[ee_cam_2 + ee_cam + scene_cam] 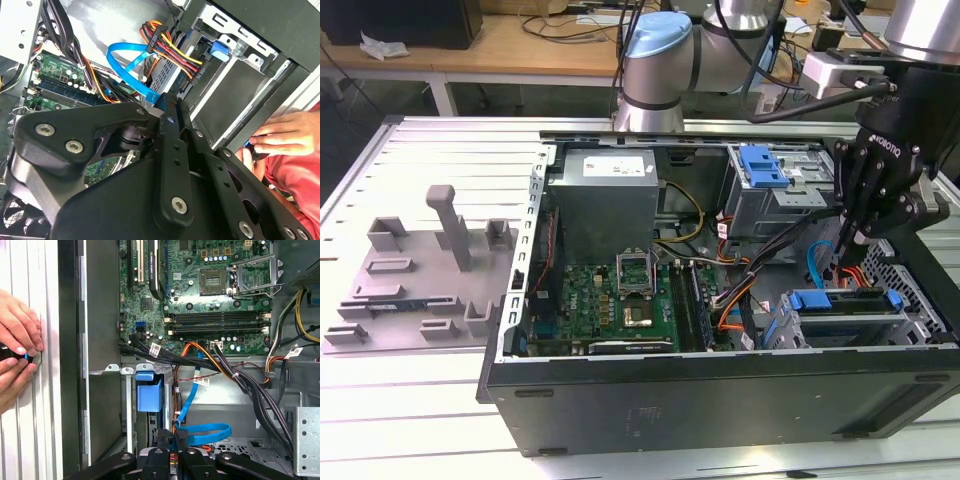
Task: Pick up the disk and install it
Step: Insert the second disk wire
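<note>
The disk (845,303), a silver drive in a bright blue bracket, sits in the drive bay at the case's front corner, on the exterior view's right. Its blue bracket end (149,395) shows in the first wrist view. My black gripper (844,258) hangs just above the disk. Its fingers stand close together around the black plug of the thin blue cable (202,432). In the second wrist view the gripper (167,107) meets the end of that cable (131,59) beside the bay. The gripper (177,450) points at the bay's back.
The open computer case (720,400) lies on a slatted table, with the motherboard (620,300) and power supply (605,200) inside. A blue latch (764,165) tops the rear cage. Bundled wires (240,377) cross near the bay. A person's hands (17,350) hold a small black device outside the case wall.
</note>
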You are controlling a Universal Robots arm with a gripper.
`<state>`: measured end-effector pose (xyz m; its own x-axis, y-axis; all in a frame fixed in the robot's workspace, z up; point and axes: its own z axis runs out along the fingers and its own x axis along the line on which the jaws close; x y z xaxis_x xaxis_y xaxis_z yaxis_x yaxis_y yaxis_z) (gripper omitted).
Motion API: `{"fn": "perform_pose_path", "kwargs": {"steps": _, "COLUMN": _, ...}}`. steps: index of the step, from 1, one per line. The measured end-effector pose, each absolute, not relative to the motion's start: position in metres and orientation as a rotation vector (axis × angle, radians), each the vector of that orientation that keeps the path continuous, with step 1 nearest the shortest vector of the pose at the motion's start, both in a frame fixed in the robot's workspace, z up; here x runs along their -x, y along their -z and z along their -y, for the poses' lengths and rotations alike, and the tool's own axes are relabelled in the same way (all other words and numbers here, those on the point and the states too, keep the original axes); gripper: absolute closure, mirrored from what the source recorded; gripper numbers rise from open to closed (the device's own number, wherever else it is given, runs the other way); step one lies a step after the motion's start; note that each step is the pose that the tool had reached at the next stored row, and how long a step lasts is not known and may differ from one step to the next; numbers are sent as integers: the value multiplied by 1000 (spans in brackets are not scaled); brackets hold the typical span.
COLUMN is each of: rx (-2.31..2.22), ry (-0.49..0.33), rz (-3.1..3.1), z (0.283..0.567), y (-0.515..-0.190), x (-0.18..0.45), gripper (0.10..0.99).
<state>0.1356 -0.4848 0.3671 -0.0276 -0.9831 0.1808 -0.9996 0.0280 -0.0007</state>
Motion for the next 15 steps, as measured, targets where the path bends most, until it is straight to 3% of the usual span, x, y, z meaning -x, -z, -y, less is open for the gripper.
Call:
{"fn": "perform_pose_path", "kwargs": {"steps": 7, "rx": -2103, "ry": -177, "rz": 2163, "z": 492, "y": -367, "x": -136, "gripper": 925}}
{"fn": "perform_pose_path", "kwargs": {"steps": 15, "rx": -2157, "ry": -78, "rz": 2220, "z": 519, "y": -366, "x": -136, "gripper": 925}}
